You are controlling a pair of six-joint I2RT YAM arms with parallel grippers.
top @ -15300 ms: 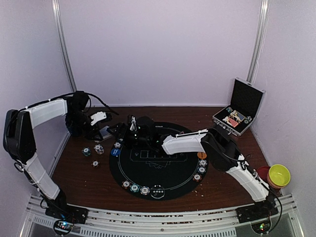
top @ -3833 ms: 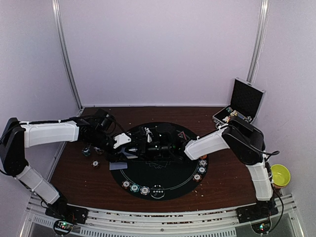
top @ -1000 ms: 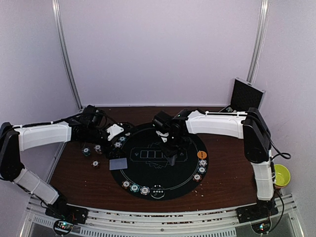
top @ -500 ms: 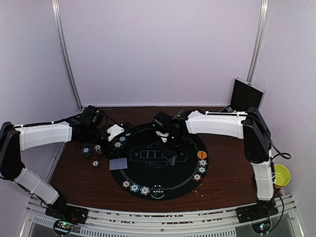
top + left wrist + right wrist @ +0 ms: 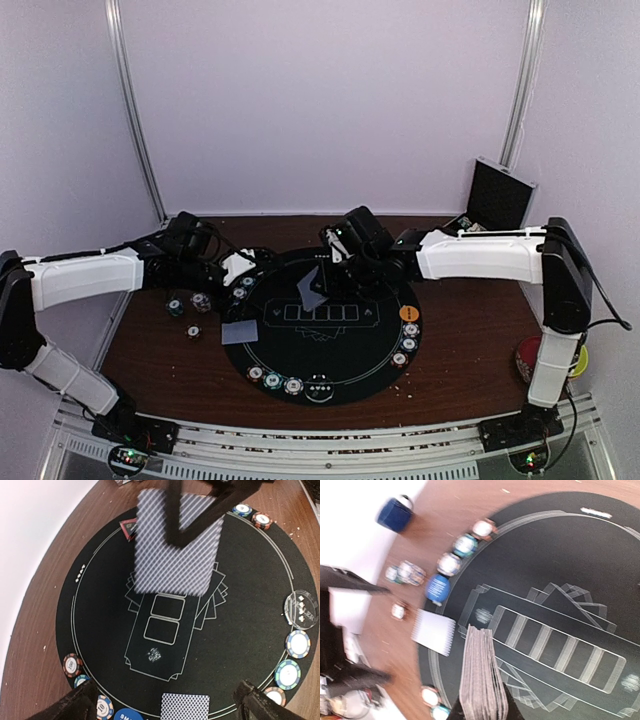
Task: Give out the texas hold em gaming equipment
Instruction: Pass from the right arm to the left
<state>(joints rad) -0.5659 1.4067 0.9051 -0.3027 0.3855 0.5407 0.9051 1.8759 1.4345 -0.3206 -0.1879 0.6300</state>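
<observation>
Grey-backed stack of playing cards: pinched on edge and lifted above the middle of the black round felt mat. In the right wrist view it shows as a thick, edge-on bundle, so most of the deck looks to be undealt.

Right gripper: clamped on that stack, reaching in from the right of the overhead view. Its dark fingers cross the patterned backs at the top of the left wrist view.

Left gripper: jaws spread wide and holding nothing. It hovers at the mat's left rim, pointing toward the raised stack.

Single face-down card: lies flat at the mat's lower-left edge, beside the flat blue disc.

Striped round poker chips: sit in small rows on the mat's lower, right and left rims. A few loose ones lie on the brown wooden table at left.

Other pieces: the flat orange disc is at the right rim. The small red triangle marker is on the mat at the upper left of the left wrist view.

Step in hand: dealing cards, judging by one laid card and a held deck offered between the two arms.

Next move: probably bring the stack within reach of the empty jaws. They would have to nip only the outermost card and slide it off, which needs a shallow bite. A deeper one risks dragging several cards or loosening the stack.
</observation>
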